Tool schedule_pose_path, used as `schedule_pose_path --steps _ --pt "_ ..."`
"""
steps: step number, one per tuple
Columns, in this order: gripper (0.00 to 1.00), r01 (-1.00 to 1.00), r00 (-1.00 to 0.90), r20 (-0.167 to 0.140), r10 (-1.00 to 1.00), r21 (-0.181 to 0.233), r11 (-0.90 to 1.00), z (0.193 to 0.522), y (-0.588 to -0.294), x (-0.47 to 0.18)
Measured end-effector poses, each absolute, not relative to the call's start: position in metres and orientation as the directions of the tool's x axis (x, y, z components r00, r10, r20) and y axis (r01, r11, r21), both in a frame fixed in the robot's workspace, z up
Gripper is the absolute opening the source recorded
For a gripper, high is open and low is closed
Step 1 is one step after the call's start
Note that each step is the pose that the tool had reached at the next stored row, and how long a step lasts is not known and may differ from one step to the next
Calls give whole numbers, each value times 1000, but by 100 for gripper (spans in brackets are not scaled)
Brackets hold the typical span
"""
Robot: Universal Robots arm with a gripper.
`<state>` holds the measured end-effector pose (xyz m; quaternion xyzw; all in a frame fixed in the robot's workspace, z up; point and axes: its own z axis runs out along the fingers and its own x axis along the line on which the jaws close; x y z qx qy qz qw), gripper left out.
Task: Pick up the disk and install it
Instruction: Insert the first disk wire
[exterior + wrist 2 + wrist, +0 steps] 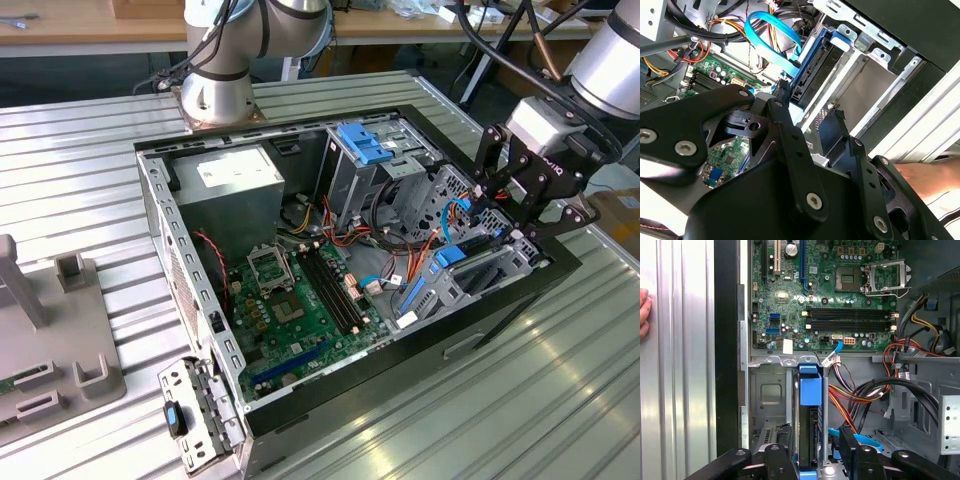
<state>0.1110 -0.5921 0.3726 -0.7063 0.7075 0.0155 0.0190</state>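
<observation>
The open computer case point(420, 345) lies on its side on the ribbed metal bench point(80, 170), with the green motherboard point(825, 295) exposed on its floor. The disk point(810, 390) stands on edge in the grey drive cage at the end of the case towards the exterior view's right. Its bright blue carrier rail faces outward, and its far end sits just short of the motherboard's edge. The gripper point(815, 450) hangs over that cage with its black fingers point(777, 460) spread apart, one on each side of the disk's near end. A gap shows between the disk and at least one finger, so they are not clamped on it. In the second wrist view the disk point(812, 70) sits just beyond the fingertips point(782, 95), with a flat blue cable point(772, 25) arching past it. A person's hand point(644, 310) rests on the bench outside the case wall. A blue latch piece point(368, 140) tops the upright grey bay further inside.
</observation>
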Motion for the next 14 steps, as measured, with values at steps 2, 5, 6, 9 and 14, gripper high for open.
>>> schedule_pose_path --steps 2,5,6,9,14 --pt "51 -1000 -2 -49 -999 -5 2 373 -592 111" --pt "51 -1000 -1 -49 -999 -5 2 373 -592 112" --pt "51 -1000 -1 -49 -999 -5 2 373 -592 113" --pt "51 -1000 0 -49 -999 -5 0 373 -591 116" --pt "51 -1000 5 -49 -999 -5 -5 373 -588 121"
